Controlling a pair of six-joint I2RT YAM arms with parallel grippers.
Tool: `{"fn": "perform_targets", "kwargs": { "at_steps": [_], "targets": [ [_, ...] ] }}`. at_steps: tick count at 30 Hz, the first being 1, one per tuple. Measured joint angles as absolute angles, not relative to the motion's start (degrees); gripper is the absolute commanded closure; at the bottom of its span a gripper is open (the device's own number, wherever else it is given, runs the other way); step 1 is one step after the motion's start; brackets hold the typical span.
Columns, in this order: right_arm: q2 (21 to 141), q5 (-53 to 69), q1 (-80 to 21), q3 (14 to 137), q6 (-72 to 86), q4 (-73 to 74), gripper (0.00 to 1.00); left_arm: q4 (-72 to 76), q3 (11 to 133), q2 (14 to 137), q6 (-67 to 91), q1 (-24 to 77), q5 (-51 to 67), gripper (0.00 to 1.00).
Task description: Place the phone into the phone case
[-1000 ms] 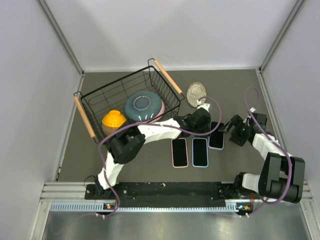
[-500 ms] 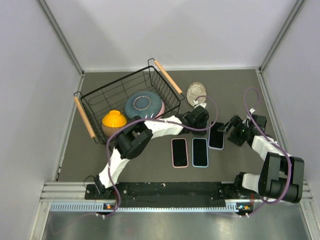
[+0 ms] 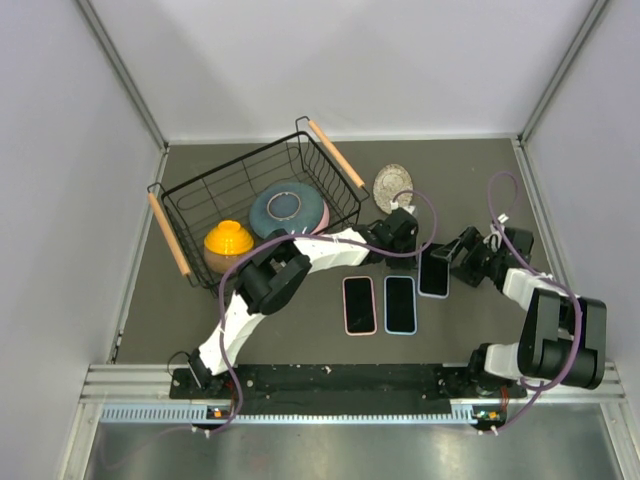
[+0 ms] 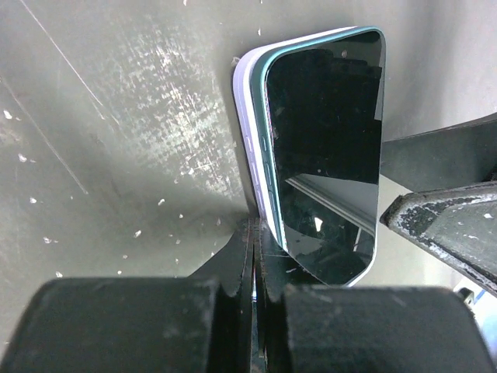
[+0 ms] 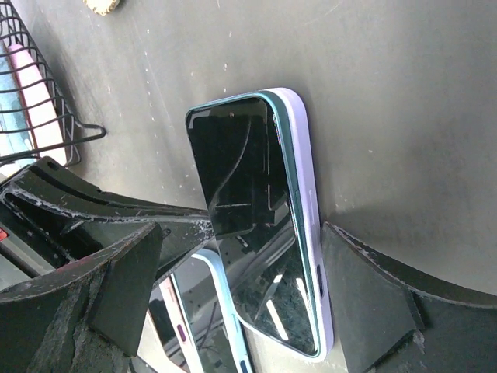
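A teal phone [image 3: 434, 274] lies screen up in a lavender case [image 4: 247, 132], with its teal edge showing above the case's rim along one long side. My left gripper [image 3: 417, 251] is shut, and its closed fingertips [image 4: 255, 233] touch the case's long side near a corner. My right gripper [image 3: 458, 262] is open. In the right wrist view its jaws straddle the phone [image 5: 241, 179], with one finger [image 5: 373, 287] against the lavender case [image 5: 304, 171] and the other clear of the phone.
A blue-cased phone [image 3: 400, 303] and a pink-cased phone [image 3: 359, 304] lie just left of the task phone. A black wire basket [image 3: 178, 205] holds a blue bowl [image 3: 288, 210] and an orange bowl [image 3: 228, 240]. A round silvery disc [image 3: 392, 187] lies behind.
My left gripper has moved down at the phone's top end. My right gripper has moved left, closer around the phone. The phone has stayed in place.
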State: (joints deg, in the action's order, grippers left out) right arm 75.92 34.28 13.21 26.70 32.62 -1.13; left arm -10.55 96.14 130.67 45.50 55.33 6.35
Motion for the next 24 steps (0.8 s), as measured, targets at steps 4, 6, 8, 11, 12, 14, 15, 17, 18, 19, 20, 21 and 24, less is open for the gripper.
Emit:
{"fn": "perform_targets", "kwargs": {
  "at_steps": [4, 6, 8, 11, 12, 14, 15, 17, 18, 19, 20, 21, 24],
  "targets": [
    [76.38, 35.83, 13.67, 26.59, 33.34, -3.31, 0.19, -10.7, 96.49, 130.91, 45.95, 55.07, 7.05, 1.0],
    [76.4, 36.82, 13.96, 25.58, 34.89, -6.79, 0.2, -10.94, 96.51, 130.91, 45.95, 54.98, 7.03, 1.0],
    [76.34, 37.71, 14.31, 23.83, 37.32, -11.25, 0.2, -11.31, 96.6, 130.89, 45.56, 54.87, 6.85, 1.0],
    [75.46, 38.06, 14.48, 21.04, 40.36, -16.29, 0.2, -11.77, 96.62, 130.76, 44.8, 54.83, 6.35, 1.0],
    [75.05, 38.13, 14.55, 20.62, 40.93, -17.04, 0.2, -11.88, 96.64, 130.76, 44.6, 54.83, 6.28, 1.0],
    [74.56, 38.3, 14.55, 20.49, 41.52, -17.61, 0.2, -12.05, 96.75, 130.76, 44.38, 54.78, 6.17, 1.0],
    [74.32, 38.54, 14.55, 20.49, 41.69, -18.0, 0.2, -12.1, 96.77, 130.76, 44.25, 54.78, 6.15, 1.0],
    [74.11, 38.87, 14.55, 20.49, 41.78, -18.55, 0.21, -12.14, 96.82, 130.76, 44.1, 54.78, 6.15, 1.0],
    [74.08, 38.98, 14.55, 20.49, 41.8, -18.85, 0.21, -12.21, 96.86, 130.76, 44.01, 54.78, 6.15, 1.0],
    [74.08, 39.11, 14.55, 20.49, 41.78, -19.09, 0.22, -12.21, 96.86, 130.76, 43.99, 54.78, 6.13, 1.0],
    [74.08, 39.16, 14.55, 20.49, 41.78, -19.29, 0.23, -12.23, 96.88, 130.76, 43.94, 54.78, 6.13, 1.0],
    [74.08, 39.24, 14.55, 20.49, 41.78, -19.42, 0.24, -12.23, 96.88, 130.76, 43.88, 54.78, 6.13, 1.0],
    [74.26, 39.53, 14.55, 20.53, 41.41, -19.77, 0.28, -12.25, 96.88, 130.76, 43.77, 54.78, 6.15, 1.0]
  ]
}}
